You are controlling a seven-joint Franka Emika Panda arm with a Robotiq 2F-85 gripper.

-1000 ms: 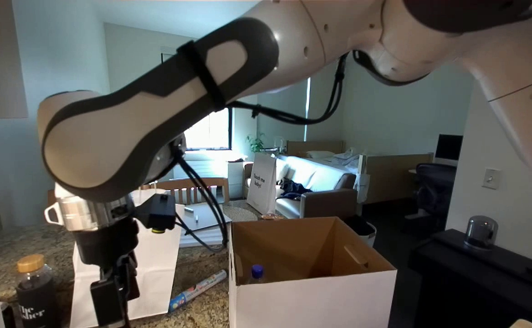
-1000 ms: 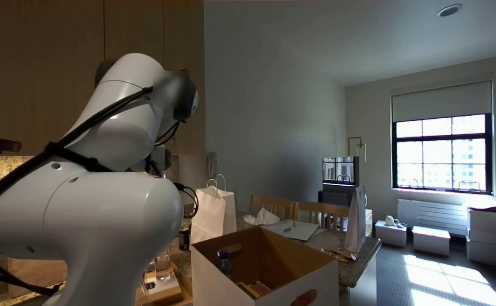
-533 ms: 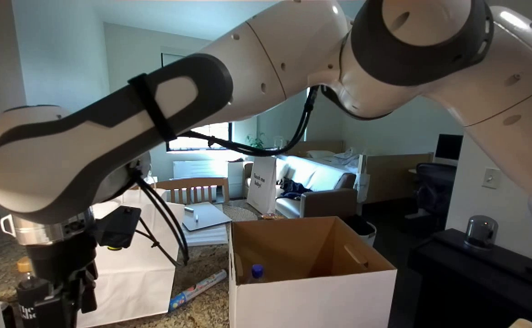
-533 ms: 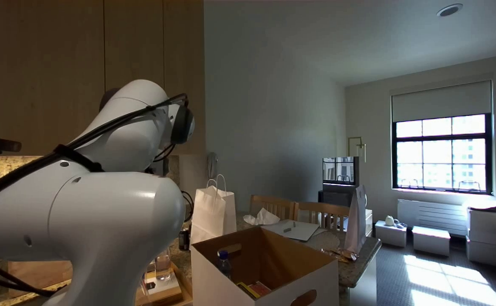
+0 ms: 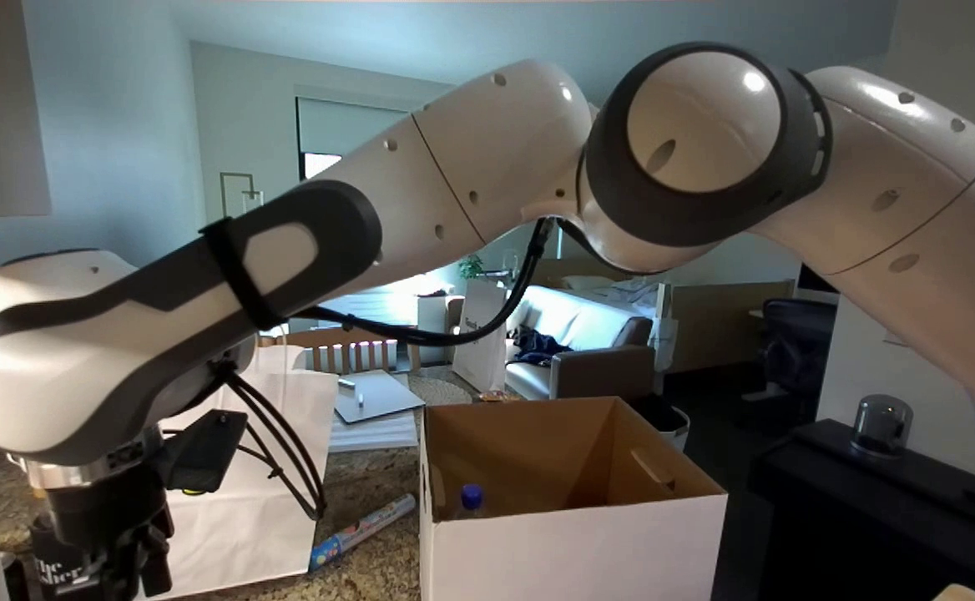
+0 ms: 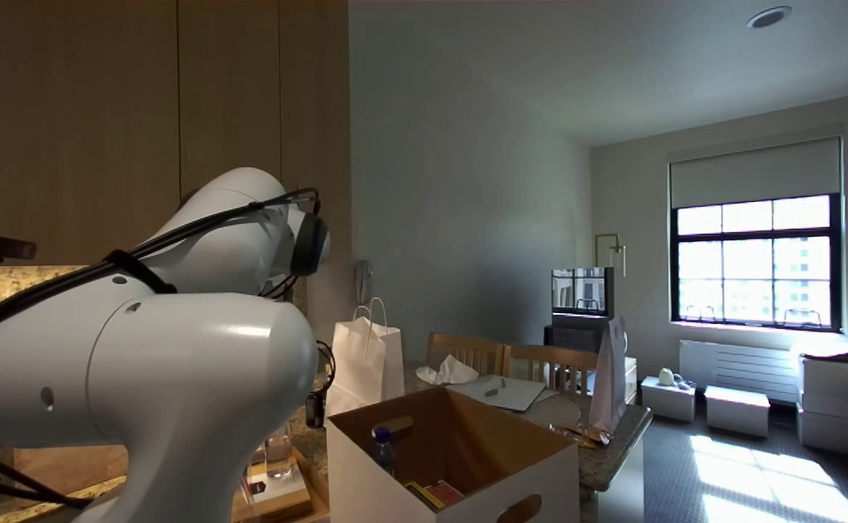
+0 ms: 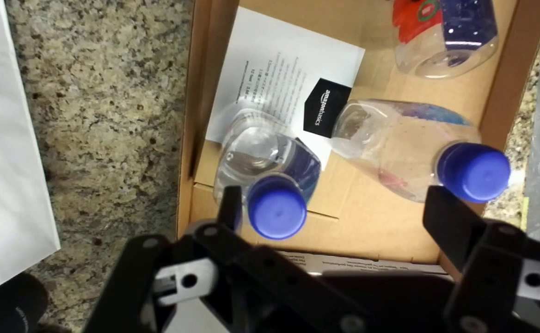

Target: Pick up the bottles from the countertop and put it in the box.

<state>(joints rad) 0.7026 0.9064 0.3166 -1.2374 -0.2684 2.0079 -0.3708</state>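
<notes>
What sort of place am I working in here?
Probably a home, perhaps a small open-plan apartment: there is a speckled stone countertop under the arm, a sofa farther back in the room, and what looks like a bed behind the sofa.

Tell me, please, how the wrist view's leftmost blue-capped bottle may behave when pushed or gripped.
The bottle would probably tip rather than roll, because it appears upright. It looks glossy, so it may be slippery too.

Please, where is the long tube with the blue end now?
In an exterior view, the tube lies low in the picture on the speckled countertop, between the white paper bag at left and the box at right.
</notes>
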